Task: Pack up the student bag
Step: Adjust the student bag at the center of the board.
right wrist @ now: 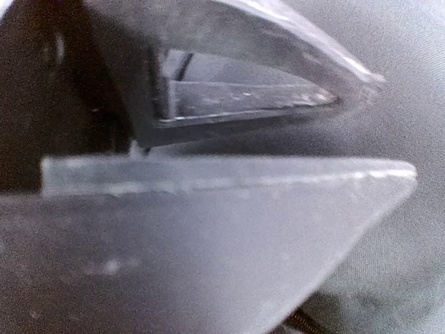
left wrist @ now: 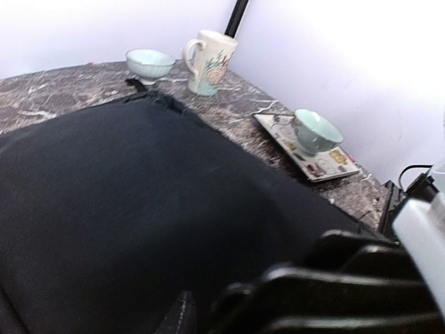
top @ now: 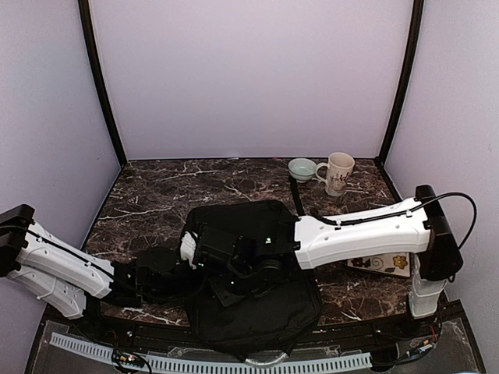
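Student bag (top: pixel 257 312) lies flat on the near middle of the dark marble table (top: pixel 156 202), big, black and soft. The right pincer (right wrist: pixel 396 124) is over the top of the bag, close to the cloth. Its two dark fingers (right wrist: pixel 208 229) stand a little apart, and only black cloth shows past the gap, nothing pinched. The right arm (top: pixel 359 230) reaches in from the right and lies across the bag, so it hides part of the top. The left pincer (top: pixel 168 271) reaches in from the left and is at the bag's left edge. It is dark against dark cloth, so I cannot tell how far it is open or if it has hold of anything. A black strap (top: pixel 296 199) runs from the bag toward the back. There a small pale green bowl (top: pixel 302 168) stands just beside a white mug (top: pixel 338 173) with pictures on it. To the right of the bag lies a square plate (left wrist: pixel 327 167) with little pictures, and a second green bowl (left wrist: pixel 316 130) sits on it. From above, the right arm hides most of that plate.
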